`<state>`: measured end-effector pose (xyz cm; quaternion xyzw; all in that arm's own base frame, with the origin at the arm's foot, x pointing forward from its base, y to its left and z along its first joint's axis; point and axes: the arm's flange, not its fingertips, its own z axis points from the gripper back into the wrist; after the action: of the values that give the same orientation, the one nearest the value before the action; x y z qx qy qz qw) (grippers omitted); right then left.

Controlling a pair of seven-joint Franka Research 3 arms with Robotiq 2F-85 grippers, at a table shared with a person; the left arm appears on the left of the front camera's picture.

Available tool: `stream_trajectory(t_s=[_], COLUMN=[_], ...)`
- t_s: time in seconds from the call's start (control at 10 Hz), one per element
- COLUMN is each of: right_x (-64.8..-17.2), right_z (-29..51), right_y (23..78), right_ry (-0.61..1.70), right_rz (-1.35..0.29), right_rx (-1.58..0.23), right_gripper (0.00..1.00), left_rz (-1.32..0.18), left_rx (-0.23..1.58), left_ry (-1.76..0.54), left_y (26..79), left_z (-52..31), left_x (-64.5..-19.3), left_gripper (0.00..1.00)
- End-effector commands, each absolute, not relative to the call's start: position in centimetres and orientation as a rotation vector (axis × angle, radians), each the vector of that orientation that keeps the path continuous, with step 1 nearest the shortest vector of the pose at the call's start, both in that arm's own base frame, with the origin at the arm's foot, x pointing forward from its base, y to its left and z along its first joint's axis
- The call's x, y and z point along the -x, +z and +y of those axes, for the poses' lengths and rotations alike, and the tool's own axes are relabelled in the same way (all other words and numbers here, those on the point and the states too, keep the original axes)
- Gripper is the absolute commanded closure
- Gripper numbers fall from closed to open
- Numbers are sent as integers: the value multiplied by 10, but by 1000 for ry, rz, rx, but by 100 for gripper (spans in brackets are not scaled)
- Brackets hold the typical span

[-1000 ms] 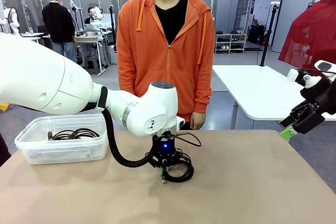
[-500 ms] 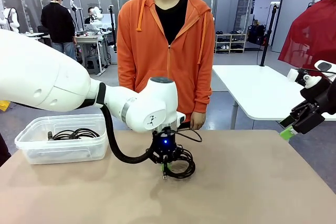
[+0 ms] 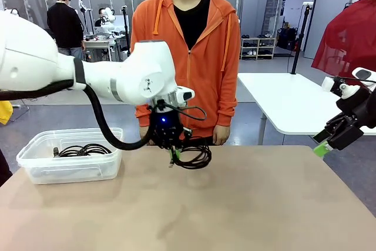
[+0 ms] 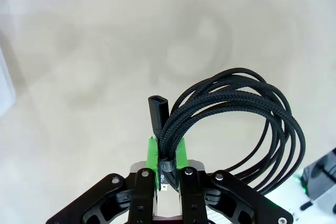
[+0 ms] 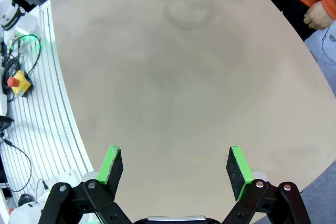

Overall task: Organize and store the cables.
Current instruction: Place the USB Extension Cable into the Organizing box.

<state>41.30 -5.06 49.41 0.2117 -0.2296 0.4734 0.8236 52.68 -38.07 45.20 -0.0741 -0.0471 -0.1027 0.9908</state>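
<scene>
A bare tan table (image 3: 264,204) fills a bright lab room. The left claw (image 4: 167,157), clamped on a coiled black braided cable (image 4: 247,114), holds it above the table's middle; a clear plastic bin (image 3: 70,166) at far left holds more black cables (image 3: 82,150). The right claw (image 5: 176,169) gapes wide, holding nothing, over the right edge.

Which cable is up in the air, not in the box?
The coiled black cable pinched in the left gripper hangs above the table. The other cable lies inside the clear plastic box.
</scene>
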Motion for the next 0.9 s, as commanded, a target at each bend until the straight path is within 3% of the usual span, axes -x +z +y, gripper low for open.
stream_trajectory(t_s=[0.0, 0.1, 0.2, 0.7, 0.8], right_x=[-412, -412, -412, -412, -412], right_z=[-52, -52, -52, -52, -52], right_y=[493, 493, 493, 493, 493], right_ry=[1019, 1019, 1019, 1019, 1019], right_rz=[-492, -492, -492, -492, -492], right_rx=[-451, -451, -451, -451, -451], right_gripper=[0, 0, 0, 0, 0], left_rz=[-74, -25, -101, -101, -83], left_rx=[194, 139, 158, 158, 151], left_ry=[-272, -390, -247, -247, -259], left_y=[456, 456, 459, 459, 457], left_z=[-366, -367, -372, -372, -370], left_x=[-528, -524, -531, -531, -530], left_gripper=[100, 100, 100, 100, 85])
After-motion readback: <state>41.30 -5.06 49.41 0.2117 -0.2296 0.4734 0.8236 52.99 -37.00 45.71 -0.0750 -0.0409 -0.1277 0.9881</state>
